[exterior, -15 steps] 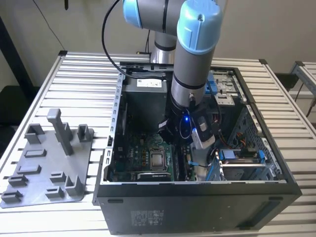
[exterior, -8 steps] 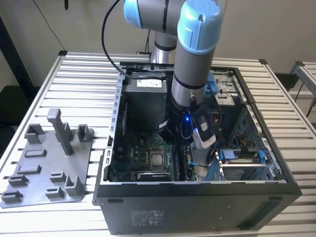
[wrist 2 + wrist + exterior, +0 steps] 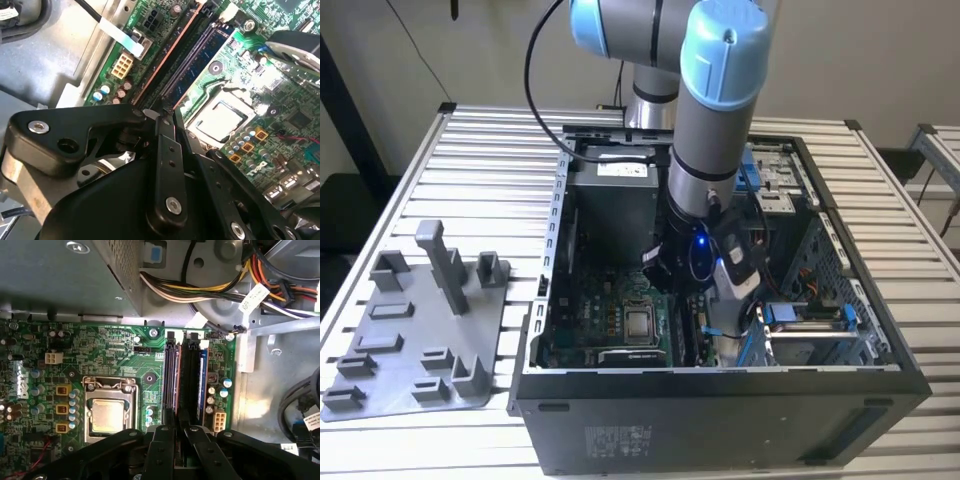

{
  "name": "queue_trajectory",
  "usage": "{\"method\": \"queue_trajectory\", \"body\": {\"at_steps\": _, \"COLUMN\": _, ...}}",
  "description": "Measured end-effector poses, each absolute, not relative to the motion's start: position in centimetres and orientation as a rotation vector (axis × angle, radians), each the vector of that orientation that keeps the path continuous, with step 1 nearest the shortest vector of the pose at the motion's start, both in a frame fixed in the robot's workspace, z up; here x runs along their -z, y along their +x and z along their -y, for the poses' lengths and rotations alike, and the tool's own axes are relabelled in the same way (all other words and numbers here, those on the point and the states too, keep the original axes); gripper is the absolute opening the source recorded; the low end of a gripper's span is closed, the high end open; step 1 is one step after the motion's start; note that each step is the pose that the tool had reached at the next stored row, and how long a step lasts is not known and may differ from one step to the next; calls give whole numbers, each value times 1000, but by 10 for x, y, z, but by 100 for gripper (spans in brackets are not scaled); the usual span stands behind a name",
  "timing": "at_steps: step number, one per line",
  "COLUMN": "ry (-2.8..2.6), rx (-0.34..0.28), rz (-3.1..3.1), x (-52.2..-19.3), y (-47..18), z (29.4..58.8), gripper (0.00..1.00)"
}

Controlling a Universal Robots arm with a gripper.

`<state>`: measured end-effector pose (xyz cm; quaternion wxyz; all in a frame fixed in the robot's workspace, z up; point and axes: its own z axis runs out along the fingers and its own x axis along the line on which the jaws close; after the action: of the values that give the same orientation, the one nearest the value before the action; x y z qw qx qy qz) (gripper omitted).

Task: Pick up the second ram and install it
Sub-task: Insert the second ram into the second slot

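- Fingers of the gripper are drawn close together in the first wrist view, with one thin strip caught between their tips. In the second wrist view the gripper shows the same narrow pinch.
- Between those tips is the second ram, seen edge-on as a long dark strip with a brownish top edge. It runs straight out from the gripper and is lined up along one of the memory slots. In the second wrist view the second ram runs as a thin slanted line. How deep it sits in the slot cannot be told.
- Near it, with a black slot between them, another blue memory stick stands upright in its own slot, closer to the board's edge.
- On the other side of the slots lies the square metal processor socket, on the green motherboard.
- Past the slots' far ends are a grey metal power box and a bundle of coloured cables.
- In the exterior view the arm reaches down into the open black computer case.
- A grey plastic tray with upright holders lies on the slatted table, to the exterior view's left of the case.
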<state>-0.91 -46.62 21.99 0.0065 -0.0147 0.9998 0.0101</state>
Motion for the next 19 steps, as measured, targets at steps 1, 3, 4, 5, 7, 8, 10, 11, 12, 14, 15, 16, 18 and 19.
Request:
{"method": "queue_trajectory", "body": {"at_steps": 1, "ry": -52, "rx": -32, "rz": -3128, "x": -220, "y": -9, "z": 466, "gripper": 14}}
{"method": "queue_trajectory", "body": {"at_steps": 3, "ry": -61, "rx": -32, "rz": -3128, "x": -219, "y": -9, "z": 466, "gripper": 14}}
{"method": "queue_trajectory", "body": {"at_steps": 4, "ry": -63, "rx": -32, "rz": -3128, "x": -218, "y": -9, "z": 466, "gripper": 14}}
{"method": "queue_trajectory", "body": {"at_steps": 5, "ry": -64, "rx": -32, "rz": -3128, "x": -217, "y": -9, "z": 466, "gripper": 14}}
{"method": "queue_trajectory", "body": {"at_steps": 7, "ry": -65, "rx": -34, "rz": -3128, "x": -216, "y": -9, "z": 466, "gripper": 14}}
{"method": "queue_trajectory", "body": {"at_steps": 8, "ry": -66, "rx": -33, "rz": -3128, "x": -215, "y": -9, "z": 466, "gripper": 14}}
{"method": "queue_trajectory", "body": {"at_steps": 10, "ry": -66, "rx": -33, "rz": -3128, "x": -215, "y": -9, "z": 466, "gripper": 14}}
{"method": "queue_trajectory", "body": {"at_steps": 11, "ry": -66, "rx": -33, "rz": -3128, "x": -215, "y": -9, "z": 466, "gripper": 14}}
{"method": "queue_trajectory", "body": {"at_steps": 12, "ry": -66, "rx": -33, "rz": -3128, "x": -215, "y": -9, "z": 466, "gripper": 14}}
{"method": "queue_trajectory", "body": {"at_steps": 14, "ry": -66, "rx": -33, "rz": -3128, "x": -214, "y": -9, "z": 466, "gripper": 14}}
{"method": "queue_trajectory", "body": {"at_steps": 15, "ry": -66, "rx": -33, "rz": -3128, "x": -214, "y": -9, "z": 466, "gripper": 15}}
{"method": "queue_trajectory", "body": {"at_steps": 16, "ry": -66, "rx": -33, "rz": -3128, "x": -214, "y": -9, "z": 466, "gripper": 15}}
{"method": "queue_trajectory", "body": {"at_steps": 18, "ry": -66, "rx": -33, "rz": -3128, "x": -214, "y": -9, "z": 466, "gripper": 21}}
{"method": "queue_trajectory", "body": {"at_steps": 19, "ry": -66, "rx": -33, "rz": -3128, "x": -214, "y": -9, "z": 466, "gripper": 29}}
